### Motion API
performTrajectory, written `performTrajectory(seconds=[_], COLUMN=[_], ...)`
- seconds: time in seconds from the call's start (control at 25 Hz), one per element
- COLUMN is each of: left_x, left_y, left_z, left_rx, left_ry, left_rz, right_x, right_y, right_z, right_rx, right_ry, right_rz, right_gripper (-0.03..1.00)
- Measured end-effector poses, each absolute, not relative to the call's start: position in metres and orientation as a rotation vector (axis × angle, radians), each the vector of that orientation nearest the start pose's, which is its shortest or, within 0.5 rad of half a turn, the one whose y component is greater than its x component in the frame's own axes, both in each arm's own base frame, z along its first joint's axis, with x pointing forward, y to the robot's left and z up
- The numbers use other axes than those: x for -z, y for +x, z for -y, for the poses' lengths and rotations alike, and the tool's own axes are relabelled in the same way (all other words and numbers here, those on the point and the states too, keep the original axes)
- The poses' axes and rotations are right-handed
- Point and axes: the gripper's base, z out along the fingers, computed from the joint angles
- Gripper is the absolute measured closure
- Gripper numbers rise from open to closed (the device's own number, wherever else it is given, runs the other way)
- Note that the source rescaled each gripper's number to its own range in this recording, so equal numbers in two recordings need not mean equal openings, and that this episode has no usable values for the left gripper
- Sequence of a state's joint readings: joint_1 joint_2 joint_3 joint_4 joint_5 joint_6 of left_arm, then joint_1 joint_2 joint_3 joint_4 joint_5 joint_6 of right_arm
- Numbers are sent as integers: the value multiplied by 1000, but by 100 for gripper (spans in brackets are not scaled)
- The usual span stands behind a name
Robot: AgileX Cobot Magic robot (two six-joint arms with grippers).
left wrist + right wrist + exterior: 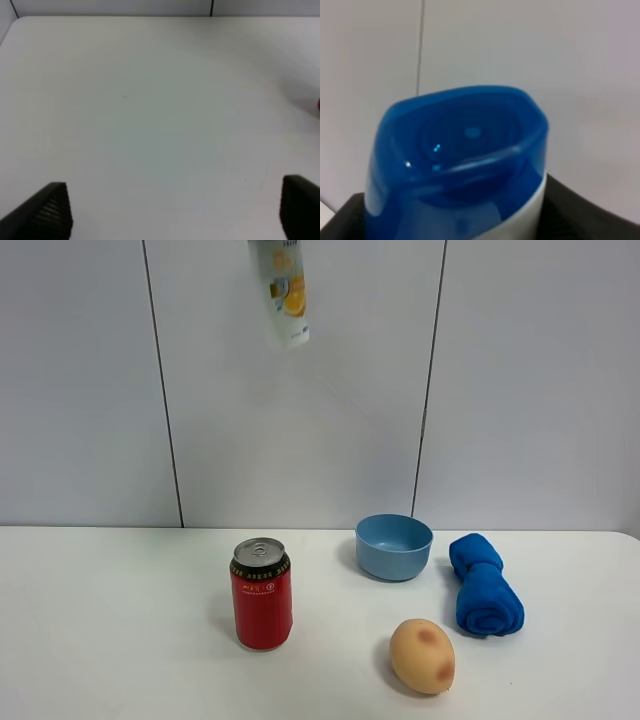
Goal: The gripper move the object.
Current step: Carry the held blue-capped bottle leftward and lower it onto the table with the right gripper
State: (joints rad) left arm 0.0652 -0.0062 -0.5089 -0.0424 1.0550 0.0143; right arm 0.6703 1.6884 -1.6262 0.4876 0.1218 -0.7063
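Your right end effector (465, 222) is clamping the slim white plastic blue-capped bottle (283, 295) just below its cap. It is likely handling light, stiff and slippery.

left hand (175, 205) | black wedge-shaped fingers (45, 215), ribbed inner faces | right hand (465, 222) | black, matte
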Motion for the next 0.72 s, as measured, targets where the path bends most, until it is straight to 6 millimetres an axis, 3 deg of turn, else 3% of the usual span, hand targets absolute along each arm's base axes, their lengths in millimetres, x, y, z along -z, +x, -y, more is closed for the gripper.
performTrajectory(seconds=[0.16,0.32,0.56,0.72], left_x=[-280,-280,-280,-280], left_y=[-6,-6,-6,-6], left_z=[4,4,4,4], left_rx=[0,0,0,1], left_ry=[-49,-49,-49,-49], left_rz=[-2022,-2022,-2022,-2022], right_x=[-455,-470,-451,-429], right_y=[289,269,268,259], right_z=[-239,-214,-182,-185], right_rx=[-397,-326,-100,-91], right_ry=[-784,-778,-609,-637], right_rz=[-1469,-1568,-1936,-2048], right_gripper=[96,96,96,96])
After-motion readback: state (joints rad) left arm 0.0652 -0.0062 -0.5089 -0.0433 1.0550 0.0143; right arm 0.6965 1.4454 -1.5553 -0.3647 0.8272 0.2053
